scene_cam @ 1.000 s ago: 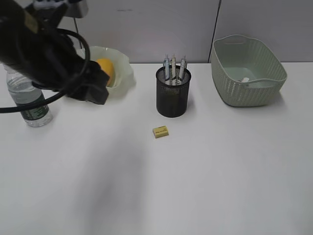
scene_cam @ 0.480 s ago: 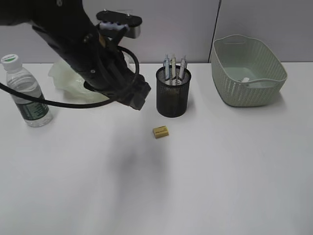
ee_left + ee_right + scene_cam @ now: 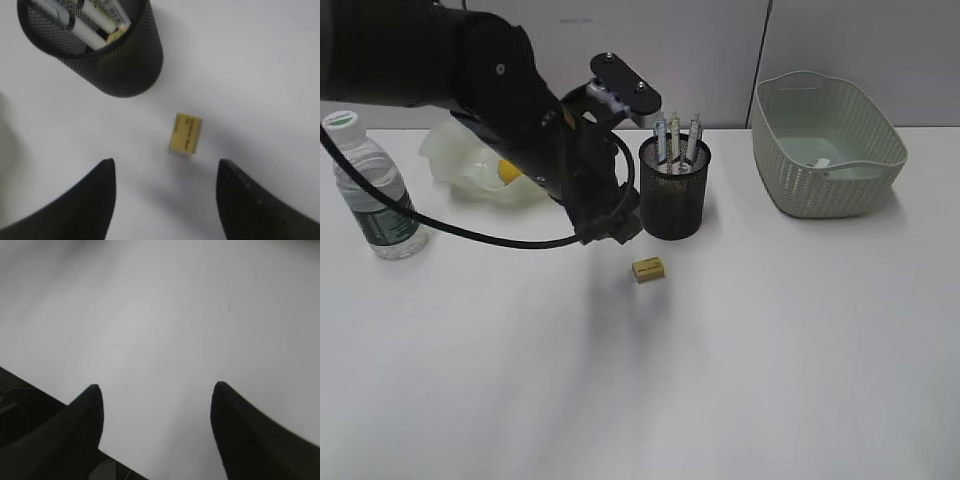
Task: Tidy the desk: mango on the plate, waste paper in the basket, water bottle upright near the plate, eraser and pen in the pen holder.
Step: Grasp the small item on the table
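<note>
Even soft light, faint shadows on the desk [image 3: 770, 350] (wrist views slightly blurred)
</note>
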You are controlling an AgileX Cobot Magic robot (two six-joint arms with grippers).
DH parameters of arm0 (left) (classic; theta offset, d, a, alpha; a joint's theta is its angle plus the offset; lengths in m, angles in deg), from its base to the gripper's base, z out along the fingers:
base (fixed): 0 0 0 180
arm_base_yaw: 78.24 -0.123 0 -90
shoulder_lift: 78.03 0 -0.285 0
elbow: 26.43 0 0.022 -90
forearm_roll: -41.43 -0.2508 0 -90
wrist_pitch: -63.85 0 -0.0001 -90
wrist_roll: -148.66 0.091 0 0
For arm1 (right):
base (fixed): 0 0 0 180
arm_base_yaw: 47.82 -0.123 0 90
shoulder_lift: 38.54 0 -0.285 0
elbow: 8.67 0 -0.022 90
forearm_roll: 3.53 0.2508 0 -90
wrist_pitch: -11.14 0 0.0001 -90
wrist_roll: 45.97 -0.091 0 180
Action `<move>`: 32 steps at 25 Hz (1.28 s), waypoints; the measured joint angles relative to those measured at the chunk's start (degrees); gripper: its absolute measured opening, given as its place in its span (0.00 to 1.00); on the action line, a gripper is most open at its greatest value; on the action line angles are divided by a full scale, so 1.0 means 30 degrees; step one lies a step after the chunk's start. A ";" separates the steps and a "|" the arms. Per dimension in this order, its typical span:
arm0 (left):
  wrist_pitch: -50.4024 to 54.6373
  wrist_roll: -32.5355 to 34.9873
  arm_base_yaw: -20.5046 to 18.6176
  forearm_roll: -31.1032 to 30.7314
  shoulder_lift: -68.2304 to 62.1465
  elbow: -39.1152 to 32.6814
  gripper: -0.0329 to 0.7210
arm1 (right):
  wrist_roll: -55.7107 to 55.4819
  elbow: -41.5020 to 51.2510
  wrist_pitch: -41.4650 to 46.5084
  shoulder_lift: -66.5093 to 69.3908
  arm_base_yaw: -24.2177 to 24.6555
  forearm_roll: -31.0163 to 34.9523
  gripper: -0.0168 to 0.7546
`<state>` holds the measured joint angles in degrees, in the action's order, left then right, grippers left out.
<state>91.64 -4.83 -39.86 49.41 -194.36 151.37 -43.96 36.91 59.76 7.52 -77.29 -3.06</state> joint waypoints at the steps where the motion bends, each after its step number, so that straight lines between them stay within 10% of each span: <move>1: -0.0458 0.0390 0.0000 0.0356 -0.0213 0.0000 0.69 | 0.0000 0.0000 0.0000 0.0000 0.0000 0.0000 0.71; 9: -0.0733 0.5121 0.0000 0.4456 -0.2031 0.0000 0.69 | 0.0000 0.0017 -0.0238 0.0000 0.0000 0.0023 0.71; 32: -0.1919 0.5889 -0.0189 0.5009 -0.5464 0.1931 0.69 | -0.0006 0.0530 -0.0628 0.0000 0.0000 0.0464 0.71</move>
<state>85.89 12.83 -40.42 64.44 -210.75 157.16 -43.98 38.50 57.88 7.52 -77.29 -1.67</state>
